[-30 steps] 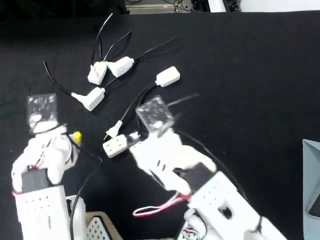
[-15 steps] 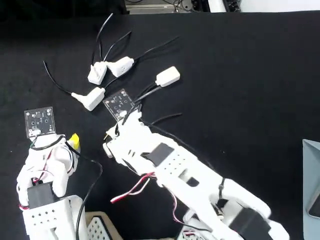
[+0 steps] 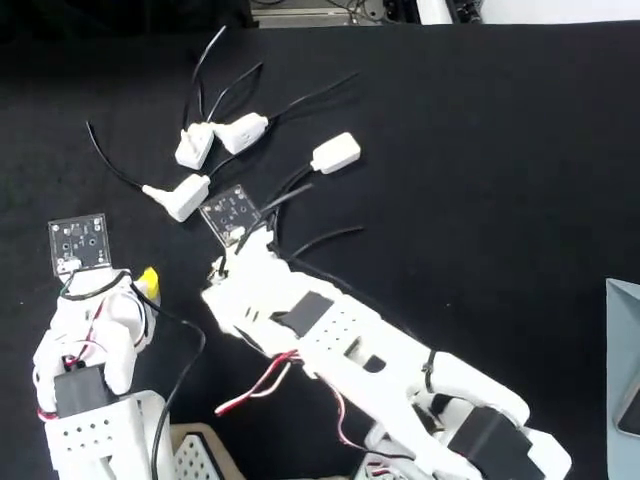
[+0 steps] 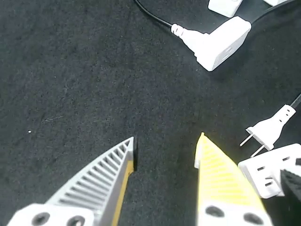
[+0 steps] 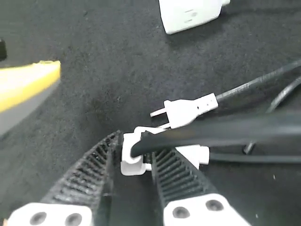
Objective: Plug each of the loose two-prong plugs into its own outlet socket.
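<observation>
White plug half-hidden in right pincer (image 5: 134, 142).

The high camera looks steeply down over the black table (image 3: 500, 150); the frame's 6 o'clock edge is the robot's side. Each wrist camera sits behind its own fingers, low and close to the cloth, looking forward past the left gripper (image 4: 167, 141) or the right gripper (image 5: 135, 146). Both wrist views share the two-prong plug (image 4: 265, 134) and, seemingly, one outlet block (image 4: 270, 172), toward 9 o'clock of the table's middle.
</observation>
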Controlling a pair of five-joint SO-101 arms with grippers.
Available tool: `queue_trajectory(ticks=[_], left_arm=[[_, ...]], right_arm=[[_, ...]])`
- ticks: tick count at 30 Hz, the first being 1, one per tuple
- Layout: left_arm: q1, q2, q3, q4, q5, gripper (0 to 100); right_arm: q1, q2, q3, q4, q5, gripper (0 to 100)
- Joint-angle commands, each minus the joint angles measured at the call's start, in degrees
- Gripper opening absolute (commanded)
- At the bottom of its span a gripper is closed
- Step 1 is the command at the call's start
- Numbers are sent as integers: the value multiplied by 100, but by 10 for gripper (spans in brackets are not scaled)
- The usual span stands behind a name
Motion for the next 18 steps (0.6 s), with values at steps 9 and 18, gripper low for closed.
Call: queue_trajectory(ticks=[9, 18], left_arm=[[-13, -44, 4, -132, 44, 215], [-13, -44, 4, -132, 44, 215]], right_arm=[[149, 831, -426, -519, -26, 12], [237, 840, -470, -202, -18, 12]])
